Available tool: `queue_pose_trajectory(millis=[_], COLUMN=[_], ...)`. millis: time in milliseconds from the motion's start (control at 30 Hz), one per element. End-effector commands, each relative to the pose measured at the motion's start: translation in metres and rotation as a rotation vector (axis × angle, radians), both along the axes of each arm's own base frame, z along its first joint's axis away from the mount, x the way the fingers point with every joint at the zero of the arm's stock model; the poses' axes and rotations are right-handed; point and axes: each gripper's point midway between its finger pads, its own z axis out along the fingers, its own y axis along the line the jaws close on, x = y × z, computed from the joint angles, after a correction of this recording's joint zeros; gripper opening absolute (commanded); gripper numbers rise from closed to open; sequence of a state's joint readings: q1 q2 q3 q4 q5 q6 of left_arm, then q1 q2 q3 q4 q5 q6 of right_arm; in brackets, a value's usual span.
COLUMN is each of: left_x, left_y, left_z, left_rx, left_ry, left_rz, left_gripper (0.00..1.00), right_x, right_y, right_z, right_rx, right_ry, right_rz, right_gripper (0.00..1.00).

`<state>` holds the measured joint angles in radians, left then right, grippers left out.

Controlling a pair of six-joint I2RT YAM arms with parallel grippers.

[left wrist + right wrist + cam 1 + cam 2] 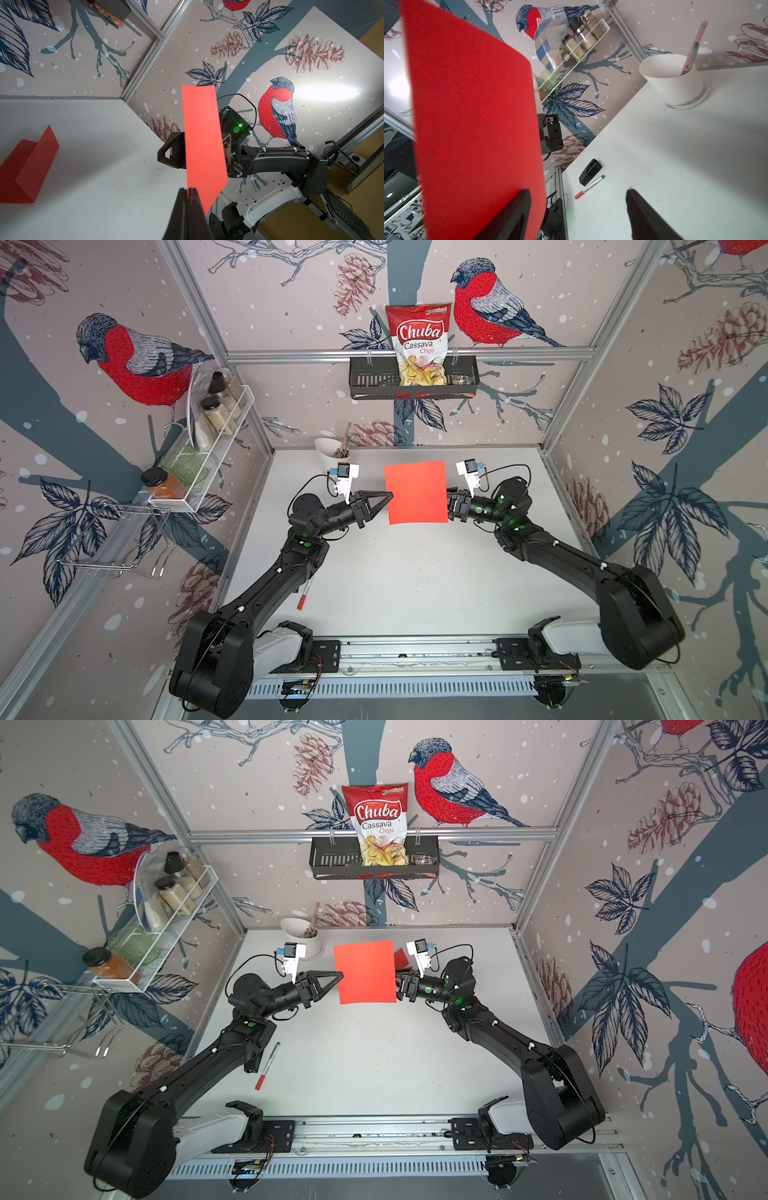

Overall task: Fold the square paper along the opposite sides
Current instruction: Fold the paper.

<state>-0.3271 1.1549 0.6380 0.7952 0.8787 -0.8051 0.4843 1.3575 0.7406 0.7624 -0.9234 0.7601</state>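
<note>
The red square paper (415, 493) (365, 973) hangs flat in the air above the white table (415, 585), at its far middle. My left gripper (390, 495) (341, 976) (188, 189) is shut on the middle of the sheet's left edge, and in the left wrist view the paper (202, 135) rises from between its closed tips. At the sheet's right edge my right gripper (449, 501) (398, 984) (577, 190) is open. The paper (473, 124) lies close against one of its fingers (517, 207), and the other finger stands well apart.
A second, folded red paper (27, 166) lies on the table beyond the held sheet. A white bowl (332, 448) with a brush stands at the back left. A red marker (302, 597) and a small black block (590, 171) lie beside the left arm. Racks hang on the walls.
</note>
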Motion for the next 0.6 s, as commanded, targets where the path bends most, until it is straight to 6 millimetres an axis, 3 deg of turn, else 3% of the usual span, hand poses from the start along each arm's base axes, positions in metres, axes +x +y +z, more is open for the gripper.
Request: queue_pose_trajectory(millis=[0, 200, 567], left_x=[-0.002, -0.005, -0.008], left_y=[0.002, 0.003, 0.004], left_z=[0.001, -0.004, -0.008], left_rx=[0.007, 0.026, 0.044], left_ry=[-0.031, -0.027, -0.028], left_rz=[0.007, 0.012, 0.014], left_gripper=[0.0, 0.0, 0.0], right_x=[-0.014, -0.028, -0.043], right_y=[0.004, 0.011, 0.032], right_z=[0.015, 0.022, 0.031], right_rx=[0.037, 0.058, 0.058], right_ry=[-0.046, -0.054, -0.076], right_rz=[0.057, 0.11, 0.166], right_gripper=[0.81, 0.91, 1.0])
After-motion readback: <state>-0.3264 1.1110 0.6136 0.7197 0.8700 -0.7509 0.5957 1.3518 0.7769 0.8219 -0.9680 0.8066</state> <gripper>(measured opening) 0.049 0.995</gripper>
